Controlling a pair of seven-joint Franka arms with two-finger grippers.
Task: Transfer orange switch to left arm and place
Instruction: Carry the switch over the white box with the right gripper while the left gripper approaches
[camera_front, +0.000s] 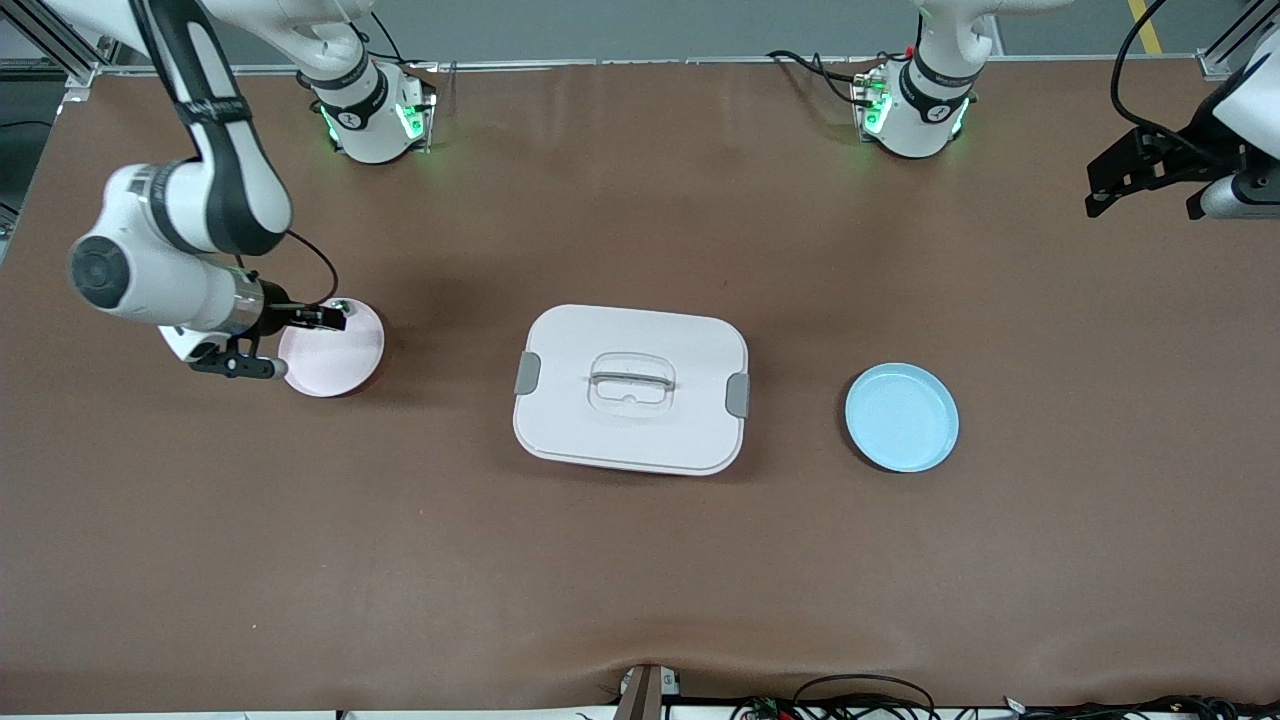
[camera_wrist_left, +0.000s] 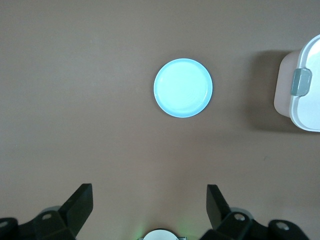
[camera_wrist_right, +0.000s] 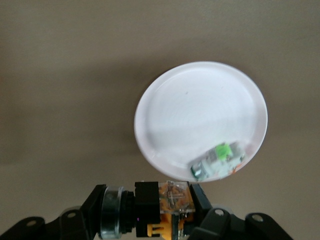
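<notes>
My right gripper (camera_front: 322, 318) is moving well above the pink plate (camera_front: 335, 360) at the right arm's end of the table. It is shut on the orange switch (camera_wrist_right: 150, 210), a black cylinder with a metal ring and an orange and clear block, held sideways between the fingers (camera_wrist_right: 202, 200). The white box (camera_front: 630, 388) with grey latches sits in the middle of the table. My left gripper (camera_front: 1145, 200) waits high over the left arm's end of the table, open with nothing in it (camera_wrist_left: 150, 205).
A small green-and-white component (camera_wrist_right: 218, 161) lies on the pink plate (camera_wrist_right: 200, 120) near its rim. A blue plate (camera_front: 901, 417) with nothing on it sits between the box and the left arm's end of the table, also in the left wrist view (camera_wrist_left: 183, 88).
</notes>
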